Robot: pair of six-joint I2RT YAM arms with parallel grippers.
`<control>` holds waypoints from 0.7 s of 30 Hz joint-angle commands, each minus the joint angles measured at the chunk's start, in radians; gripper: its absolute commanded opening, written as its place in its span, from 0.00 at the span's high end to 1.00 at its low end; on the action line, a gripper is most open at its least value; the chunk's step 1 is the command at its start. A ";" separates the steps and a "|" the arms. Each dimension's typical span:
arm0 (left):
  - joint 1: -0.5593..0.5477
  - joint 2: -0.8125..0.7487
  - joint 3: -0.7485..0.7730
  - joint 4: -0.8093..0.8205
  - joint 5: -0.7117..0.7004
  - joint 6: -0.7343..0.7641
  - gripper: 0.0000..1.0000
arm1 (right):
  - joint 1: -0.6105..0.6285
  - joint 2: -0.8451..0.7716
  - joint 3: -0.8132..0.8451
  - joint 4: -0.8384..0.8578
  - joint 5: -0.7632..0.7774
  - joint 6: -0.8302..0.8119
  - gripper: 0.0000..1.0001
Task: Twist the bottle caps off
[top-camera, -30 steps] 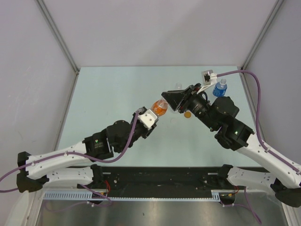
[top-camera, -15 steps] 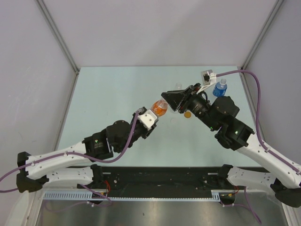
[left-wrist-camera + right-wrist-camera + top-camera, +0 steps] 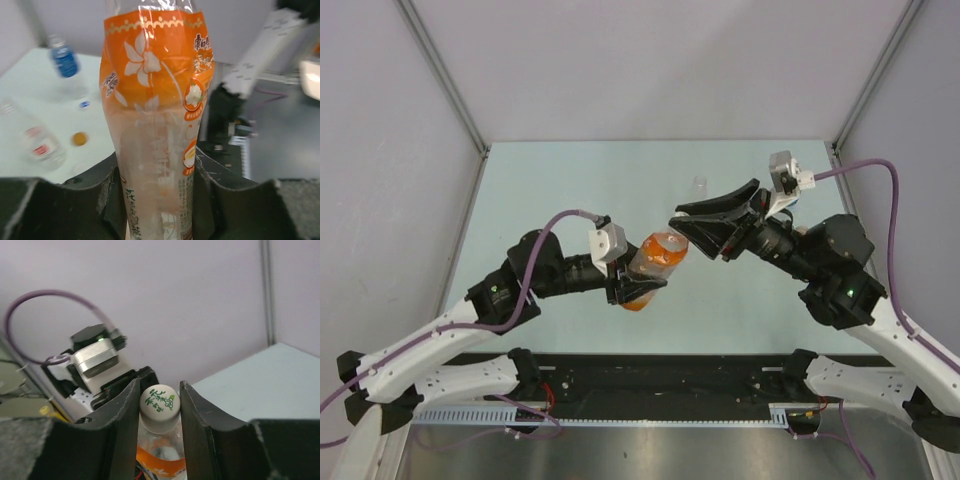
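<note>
The step in hand is judged to be the unscrewing of the white bottle cap (image 3: 159, 401) on the orange drink bottle (image 3: 653, 262). The bottle is held tilted above the table (image 3: 540, 190), with its neck pointed toward the right arm.

The fingers of the left gripper (image 3: 157, 192) are closed tightly on the lower body of the bottle, one finger pressed against each side of the label. The fingers of the right gripper (image 3: 159, 389) are drawn in to the width of the cap, and each is seen touching a side of it, so the cap is taken to be gripped. The cap sits between the fingertips, with its printed top turned toward the right wrist camera. It is not yet seen to be parted from the neck.

For the next move, a turn of the right wrist about the bottle's axis is called for, while the bottle is kept from turning by the left grip. The two need to be held in line so that the cap is not lost from the fingertips.

In the left wrist view, a loose orange cap (image 3: 79, 138) is seen lying on the table between a blue-labelled bottle (image 3: 64, 60) and a clear bottle (image 3: 37, 145), well apart from both grippers. Whether those two bottles carry caps cannot be told through the blur.
</note>
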 commanded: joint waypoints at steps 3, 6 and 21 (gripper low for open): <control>0.071 0.077 0.091 0.128 0.633 -0.195 1.00 | -0.044 -0.007 0.013 0.145 -0.433 -0.048 1.00; 0.094 0.111 0.091 0.220 0.767 -0.270 1.00 | -0.078 0.003 0.014 0.202 -0.603 0.004 1.00; 0.105 0.202 0.054 0.636 0.985 -0.575 1.00 | -0.144 0.044 0.013 0.492 -1.115 0.219 1.00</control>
